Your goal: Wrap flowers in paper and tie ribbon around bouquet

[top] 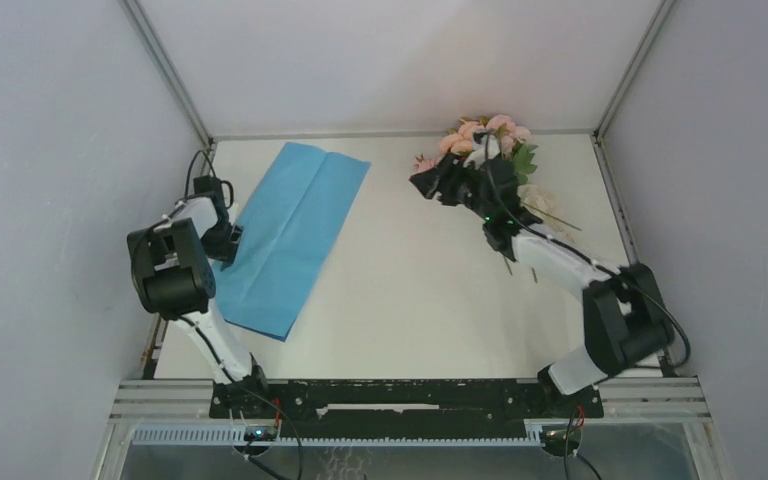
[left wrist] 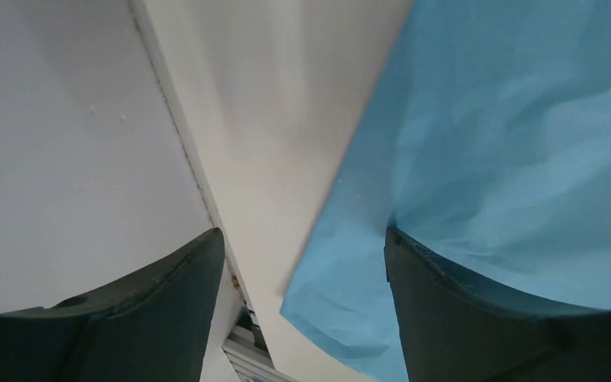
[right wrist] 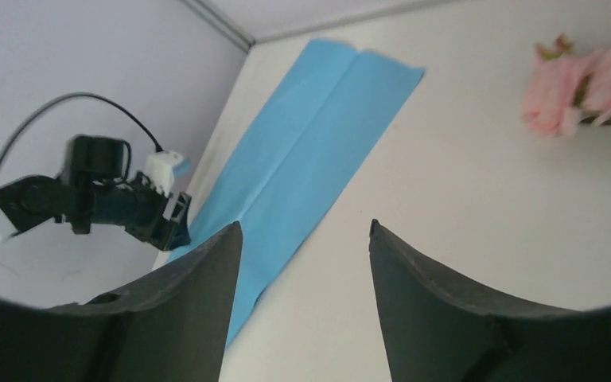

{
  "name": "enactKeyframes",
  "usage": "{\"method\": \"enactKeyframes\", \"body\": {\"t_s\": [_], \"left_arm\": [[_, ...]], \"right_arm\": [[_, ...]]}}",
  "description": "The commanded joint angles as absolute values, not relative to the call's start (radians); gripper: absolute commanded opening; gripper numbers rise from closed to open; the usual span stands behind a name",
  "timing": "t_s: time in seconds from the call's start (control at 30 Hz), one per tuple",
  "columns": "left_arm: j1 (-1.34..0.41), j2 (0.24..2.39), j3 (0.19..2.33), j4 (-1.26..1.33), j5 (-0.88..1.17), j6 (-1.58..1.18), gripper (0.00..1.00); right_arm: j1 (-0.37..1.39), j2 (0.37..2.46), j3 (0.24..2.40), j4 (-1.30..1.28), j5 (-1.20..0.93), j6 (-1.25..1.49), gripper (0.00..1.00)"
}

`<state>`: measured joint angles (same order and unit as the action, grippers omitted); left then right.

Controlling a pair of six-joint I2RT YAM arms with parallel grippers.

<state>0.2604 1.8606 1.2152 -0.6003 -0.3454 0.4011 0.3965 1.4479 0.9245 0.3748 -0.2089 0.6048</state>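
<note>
The blue paper (top: pixel 295 235) lies flat on the left half of the table, with a long crease down it. My left gripper (top: pixel 228 240) is open at the paper's left edge. In the left wrist view that gripper (left wrist: pixel 303 235) straddles the edge of the paper (left wrist: pixel 509 143), one finger over the sheet and one over bare table. The flowers (top: pixel 485 132), pink blooms with green leaves, lie at the back right. My right gripper (top: pixel 425 182) is open just left of them with nothing in it; its wrist view shows the gripper (right wrist: pixel 304 224) over bare table and a bloom (right wrist: pixel 561 95) at upper right. A cream strip, apparently the ribbon (top: pixel 534 196), lies by the stems.
Grey walls with metal frame rails (top: pixel 170 75) close the table in on the left, back and right. The table's left edge rail (left wrist: pixel 183 151) runs close beside my left gripper. The left arm (right wrist: pixel 103 199) shows in the right wrist view beyond the paper (right wrist: pixel 318 135).
</note>
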Motion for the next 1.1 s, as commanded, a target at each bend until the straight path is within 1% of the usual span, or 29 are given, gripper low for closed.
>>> {"method": "enactKeyframes", "body": {"t_s": [0.0,0.13,0.23,0.27,0.33,0.5,0.67,0.73,0.83,0.97,1.0,1.07], "left_arm": [[0.226,1.880,1.289,-0.677,-0.379,0.467,0.78],[0.154,1.875,1.279,-0.727,-0.262,0.516,0.75],[0.064,1.885,1.251,-0.750,-0.257,0.544,0.75],[0.034,1.893,1.246,-0.757,-0.291,0.547,0.77],[0.010,1.893,1.253,-0.781,-0.283,0.546,0.77],[-0.041,1.873,1.250,-0.807,-0.201,0.523,0.77],[-0.045,1.864,1.269,-0.818,-0.141,0.512,0.77],[-0.045,1.855,1.272,-0.821,-0.131,0.510,0.77],[-0.046,1.826,1.274,-0.829,-0.096,0.510,0.77],[-0.057,1.772,1.282,-0.846,-0.048,0.504,0.78],[-0.063,1.756,1.286,-0.851,-0.033,0.504,0.78],[-0.079,1.727,1.297,-0.875,-0.003,0.505,0.81]], "right_arm": [[0.446,1.653,1.063,0.232,-0.253,0.667,0.66],[0.515,1.845,1.180,0.233,-0.308,0.730,0.63],[0.559,1.996,1.272,0.224,-0.377,0.792,0.60],[0.571,2.037,1.299,0.224,-0.403,0.812,0.59],[0.591,2.101,1.340,0.220,-0.442,0.853,0.57],[0.635,2.202,1.420,0.182,-0.475,0.892,0.58],[0.678,2.306,1.542,0.147,-0.508,0.923,0.58],[0.686,2.336,1.584,0.150,-0.525,0.940,0.55],[0.686,2.347,1.615,0.174,-0.533,0.960,0.46],[0.688,2.339,1.647,0.194,-0.550,0.965,0.29],[0.687,2.339,1.653,0.197,-0.552,0.971,0.23],[0.690,2.341,1.657,0.218,-0.568,0.991,0.07]]}}
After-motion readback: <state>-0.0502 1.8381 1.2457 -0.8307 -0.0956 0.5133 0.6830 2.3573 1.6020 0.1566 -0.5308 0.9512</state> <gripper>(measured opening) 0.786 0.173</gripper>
